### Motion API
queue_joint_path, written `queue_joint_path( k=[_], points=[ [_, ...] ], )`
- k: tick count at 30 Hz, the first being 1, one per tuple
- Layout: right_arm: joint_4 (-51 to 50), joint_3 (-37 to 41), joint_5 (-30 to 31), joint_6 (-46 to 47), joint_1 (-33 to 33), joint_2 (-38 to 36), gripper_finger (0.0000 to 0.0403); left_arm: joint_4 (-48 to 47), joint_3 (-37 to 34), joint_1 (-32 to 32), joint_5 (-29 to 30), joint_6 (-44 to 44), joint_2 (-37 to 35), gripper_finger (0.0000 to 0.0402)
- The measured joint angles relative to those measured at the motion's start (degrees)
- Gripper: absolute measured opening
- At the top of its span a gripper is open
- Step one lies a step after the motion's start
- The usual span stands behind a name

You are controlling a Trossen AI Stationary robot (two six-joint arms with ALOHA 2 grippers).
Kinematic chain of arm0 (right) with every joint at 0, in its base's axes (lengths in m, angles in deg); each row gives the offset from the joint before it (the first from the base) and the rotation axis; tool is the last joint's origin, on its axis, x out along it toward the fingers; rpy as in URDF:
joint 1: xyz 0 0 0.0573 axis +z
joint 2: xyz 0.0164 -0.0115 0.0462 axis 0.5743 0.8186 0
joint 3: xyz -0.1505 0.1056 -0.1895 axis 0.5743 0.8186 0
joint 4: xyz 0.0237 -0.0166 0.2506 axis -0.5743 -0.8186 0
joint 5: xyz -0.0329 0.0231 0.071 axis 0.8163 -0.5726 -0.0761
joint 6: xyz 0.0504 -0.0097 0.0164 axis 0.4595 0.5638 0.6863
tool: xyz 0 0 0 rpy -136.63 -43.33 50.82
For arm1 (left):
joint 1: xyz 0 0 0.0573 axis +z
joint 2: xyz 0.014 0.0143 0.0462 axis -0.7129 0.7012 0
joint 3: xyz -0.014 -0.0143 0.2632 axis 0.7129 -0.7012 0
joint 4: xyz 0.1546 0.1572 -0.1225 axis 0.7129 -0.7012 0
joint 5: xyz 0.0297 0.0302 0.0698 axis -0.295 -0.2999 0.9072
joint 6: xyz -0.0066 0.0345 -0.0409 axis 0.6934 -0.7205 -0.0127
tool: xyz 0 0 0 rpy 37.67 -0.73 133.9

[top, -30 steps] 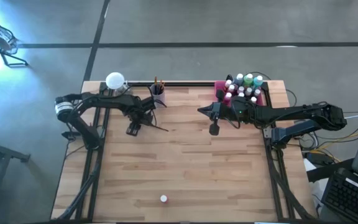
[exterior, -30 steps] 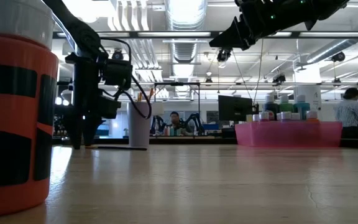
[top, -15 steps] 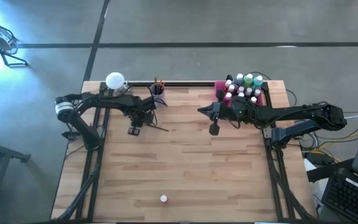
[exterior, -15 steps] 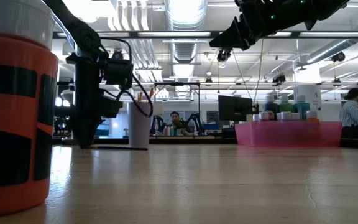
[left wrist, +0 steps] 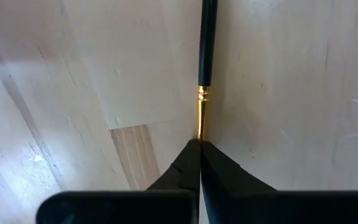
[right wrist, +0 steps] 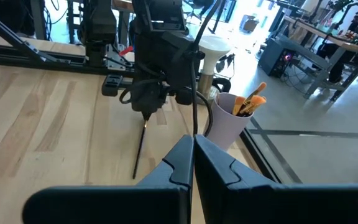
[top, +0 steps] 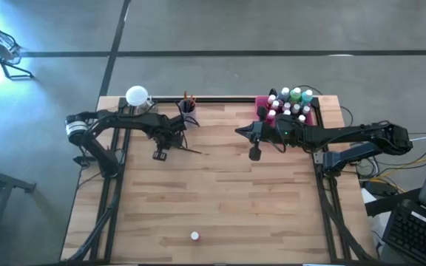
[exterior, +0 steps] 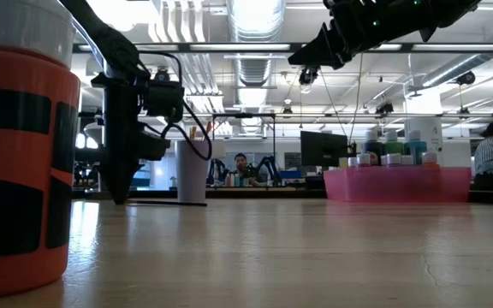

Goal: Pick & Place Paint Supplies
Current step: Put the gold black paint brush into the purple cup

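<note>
left gripper (left wrist: 199, 144) | jaws pinching brush (left wrist: 205, 56) tip, lying on worktop (top: 220, 199) | right gripper (top: 254, 154) hovering, jaws together

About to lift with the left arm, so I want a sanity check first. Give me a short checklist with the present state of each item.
1. Left gripper shut on the brush: ok, the fingers meet at the gold ferrule.
2. Brush lying flat on the table: ok, it lies level in the low view.
3. Lilac cup upright, with room inside: ok upright; how much room, cannot tell.
4. Right gripper clear of the left arm's path: ok, it is shut, empty and raised over mid-table.
5. Pink tray of paint bottles undisturbed: ok.
6. Firmness of the grip on the thin ferrule: cannot tell.
</note>
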Motion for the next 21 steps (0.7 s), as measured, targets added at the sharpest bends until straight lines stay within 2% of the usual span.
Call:
queue_joint_path(
  k=[7,14,18,21],
  points=[
    [0.0,0.0,0.0,0.1,0.0,0.0,0.0008,-0.6,0.7,-1.6,2.1,1.9,-4.2,0.0002],
    [0.0,0.0,0.0,0.2,0.0,0.0,0.0008,-2.4,3.4,-4.8,8.9,2.2,-9.9,0.0001],
    [0.0,0.0,0.0,0.2,0.0,0.0,0.0008,-3.7,5.0,-6.1,9.2,1.8,-11.5,0.0001],
    [-0.1,0.0,0.0,0.2,0.0,0.0,0.0008,-4.6,6.4,-7.1,13.6,0.0,-12.5,0.0000]
  ],
)
